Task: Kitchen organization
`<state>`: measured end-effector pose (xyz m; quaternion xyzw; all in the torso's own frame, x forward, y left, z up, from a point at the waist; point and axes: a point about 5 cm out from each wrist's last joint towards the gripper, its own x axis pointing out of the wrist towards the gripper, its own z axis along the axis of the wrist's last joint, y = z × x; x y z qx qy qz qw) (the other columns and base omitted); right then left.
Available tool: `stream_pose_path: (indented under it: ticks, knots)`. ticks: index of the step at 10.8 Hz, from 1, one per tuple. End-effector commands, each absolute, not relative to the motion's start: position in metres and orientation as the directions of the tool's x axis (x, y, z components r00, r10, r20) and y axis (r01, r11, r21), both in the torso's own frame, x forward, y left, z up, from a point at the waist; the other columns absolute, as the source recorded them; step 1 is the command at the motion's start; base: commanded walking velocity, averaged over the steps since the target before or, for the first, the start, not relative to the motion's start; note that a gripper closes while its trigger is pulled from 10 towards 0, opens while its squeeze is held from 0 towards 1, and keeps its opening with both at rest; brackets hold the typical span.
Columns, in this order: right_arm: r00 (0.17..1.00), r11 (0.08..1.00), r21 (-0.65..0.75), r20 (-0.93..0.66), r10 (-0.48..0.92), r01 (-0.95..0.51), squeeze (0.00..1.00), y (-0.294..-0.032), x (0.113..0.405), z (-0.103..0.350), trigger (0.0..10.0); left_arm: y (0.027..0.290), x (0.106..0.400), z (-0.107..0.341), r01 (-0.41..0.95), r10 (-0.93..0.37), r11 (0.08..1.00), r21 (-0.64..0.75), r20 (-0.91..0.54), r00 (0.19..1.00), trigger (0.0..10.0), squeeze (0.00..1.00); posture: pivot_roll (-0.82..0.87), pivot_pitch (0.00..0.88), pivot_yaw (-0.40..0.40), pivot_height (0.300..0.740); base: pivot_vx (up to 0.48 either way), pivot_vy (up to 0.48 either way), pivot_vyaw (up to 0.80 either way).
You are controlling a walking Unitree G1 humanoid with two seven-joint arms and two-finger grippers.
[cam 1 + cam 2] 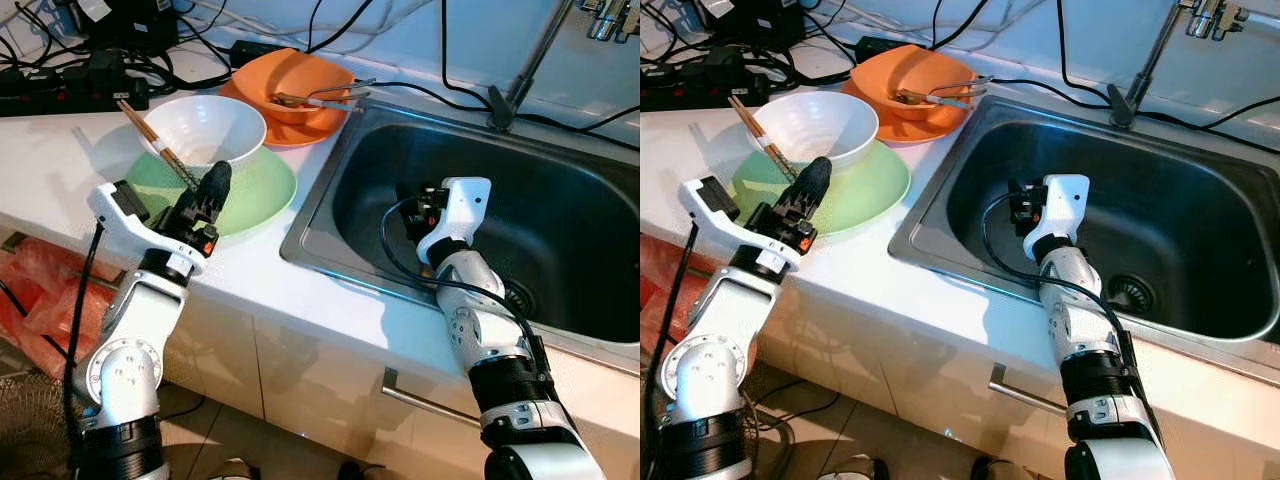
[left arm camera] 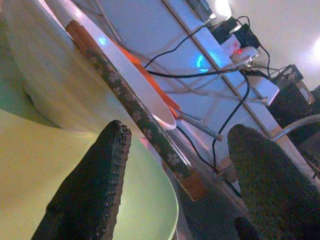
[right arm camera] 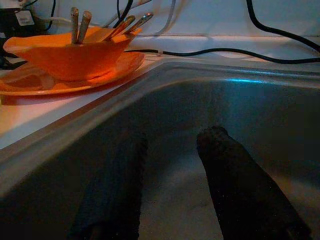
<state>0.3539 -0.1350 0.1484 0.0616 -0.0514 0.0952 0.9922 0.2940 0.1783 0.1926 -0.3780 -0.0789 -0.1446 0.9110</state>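
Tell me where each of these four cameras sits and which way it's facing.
Left eye view: on the head, looking down at the white counter, both silver arms showing.
Right eye view: same head camera, shifted sideways; shares the stainless steel sink.
Left wrist view: along the open left gripper toward patterned wooden chopsticks on the white ceramic bowl and pale green plate.
Right wrist view: inside the sink, along the open right gripper, facing the orange bowl.

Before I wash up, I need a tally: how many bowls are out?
2: a white bowl on the green plate, and an orange bowl on the orange plate beside the sink.
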Motion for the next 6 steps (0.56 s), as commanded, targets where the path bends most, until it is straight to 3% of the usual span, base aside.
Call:
stream_pose_path:
  ticks: [1,5,6]
  knots:
    - [0.979,0.977,0.110,0.118,0.167,-0.180,0.00,-0.140,0.352,0.148,10.0,0.180,0.296,0.195,0.310,-0.183,0.665,-0.680,0.255,0.950,10.0,0.00,0.06,0.105,-0.050,0.740,0.000,0.000,0.00]
    - [0.978,0.976,0.110,0.114,0.174,-0.186,0.00,-0.138,0.353,0.149,10.0,0.199,0.291,0.199,0.269,-0.101,0.671,-0.691,0.274,0.956,10.0,0.00,0.07,0.103,-0.057,0.740,0.000,0.000,0.00]
    - [0.978,0.976,0.109,0.114,0.176,-0.189,0.00,-0.138,0.354,0.149,10.0,0.199,0.292,0.199,0.267,-0.098,0.669,-0.694,0.274,0.957,6.9,0.00,0.07,0.100,-0.057,0.740,0.000,0.000,0.00]
